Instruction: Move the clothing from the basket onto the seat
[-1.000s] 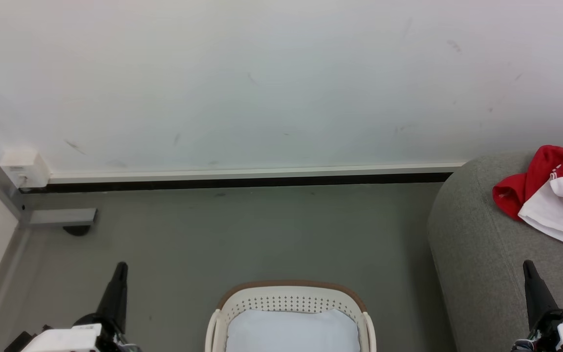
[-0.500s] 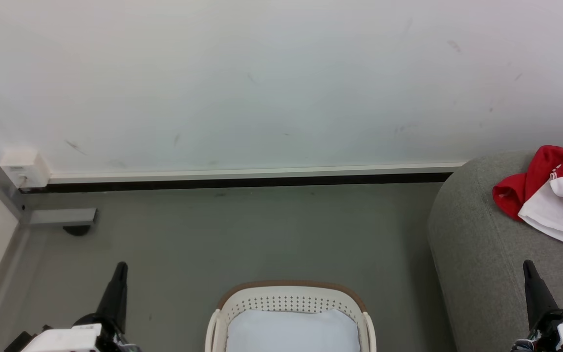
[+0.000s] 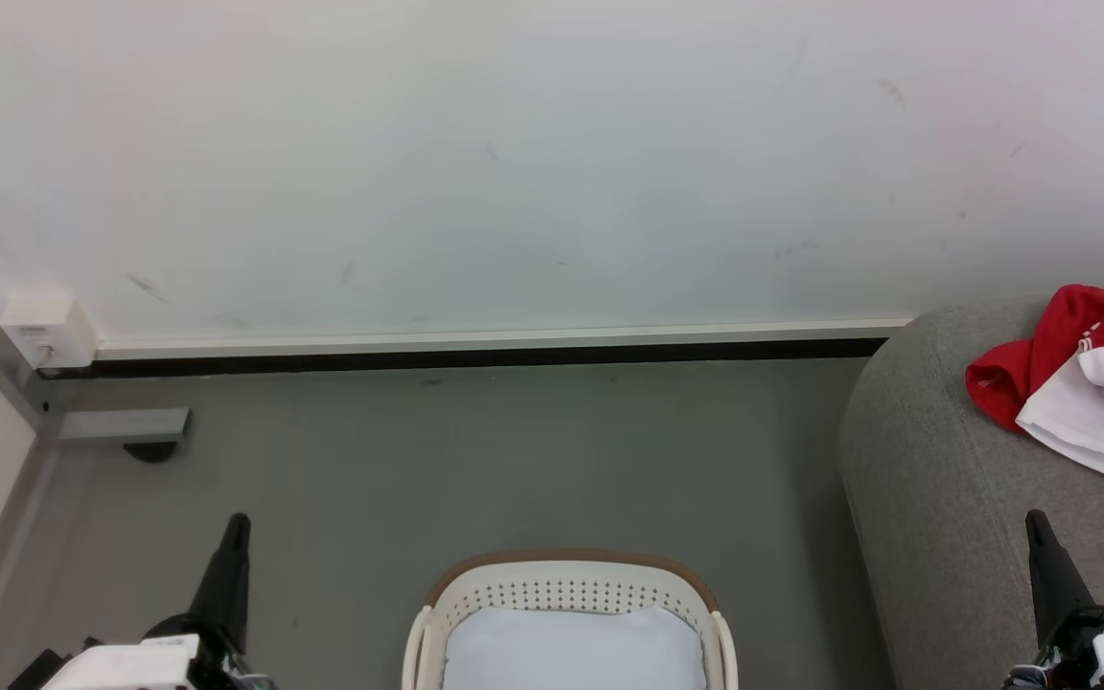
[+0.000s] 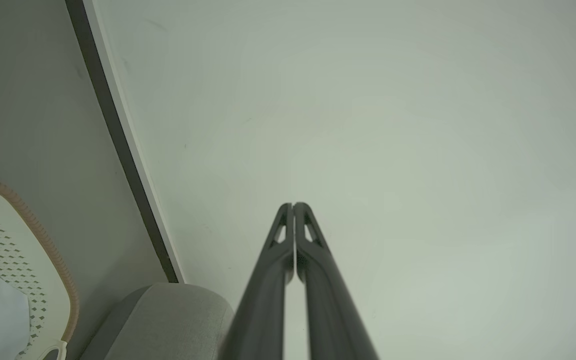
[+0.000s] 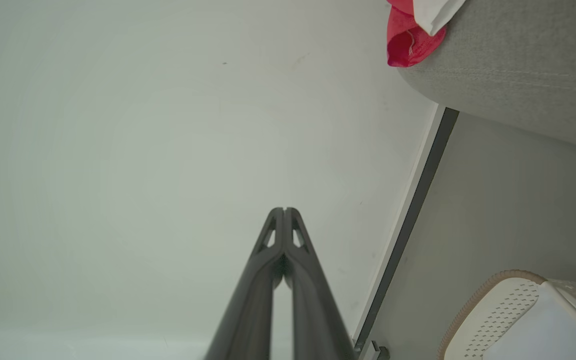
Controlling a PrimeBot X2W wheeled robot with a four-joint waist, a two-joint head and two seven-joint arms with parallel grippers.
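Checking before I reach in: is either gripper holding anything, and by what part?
Nothing held: left gripper and right gripper are both shut, empty.

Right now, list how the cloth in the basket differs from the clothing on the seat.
The pale blue cloth is one plain colour; the red and white clothing has two. The pale blue cloth lies in the basket; the red and white clothing lies on the seat. The pale blue cloth looks smooth; the red and white clothing is bunched. Both are soft fabric.
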